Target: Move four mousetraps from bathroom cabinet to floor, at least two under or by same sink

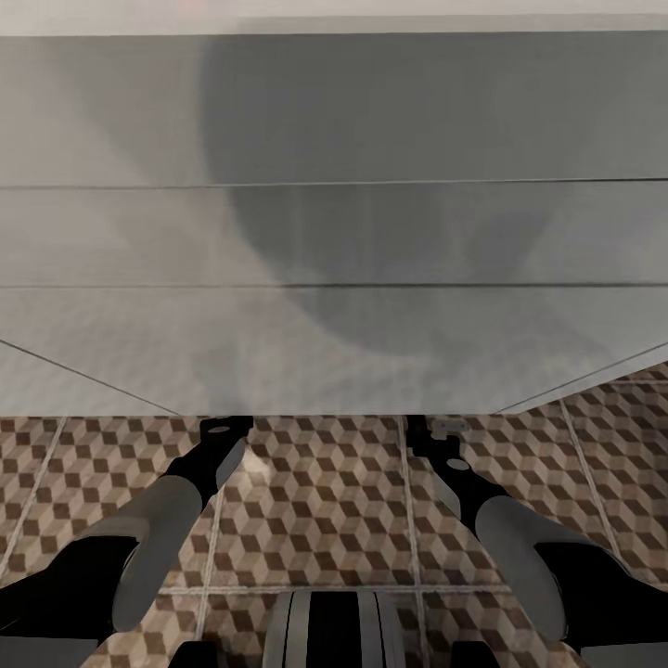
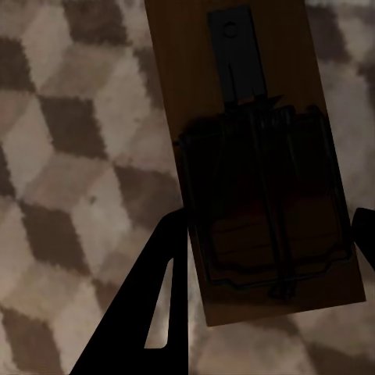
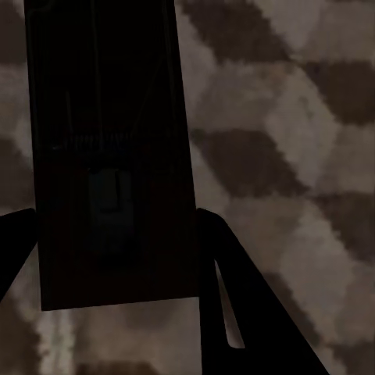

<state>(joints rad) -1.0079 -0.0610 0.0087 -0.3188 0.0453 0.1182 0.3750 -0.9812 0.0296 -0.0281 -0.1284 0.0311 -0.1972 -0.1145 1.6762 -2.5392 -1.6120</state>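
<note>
Brown wood is sitting between the fingers of each end effector: the left end effector [image 2: 266,258] is grasping one mousetrap [image 2: 258,156], the right end effector [image 3: 109,258] is clenching on another mousetrap [image 3: 109,148], both hanging above the cube-patterned bathroom floor [image 1: 325,501], just before the white vanity [image 1: 334,232].
</note>
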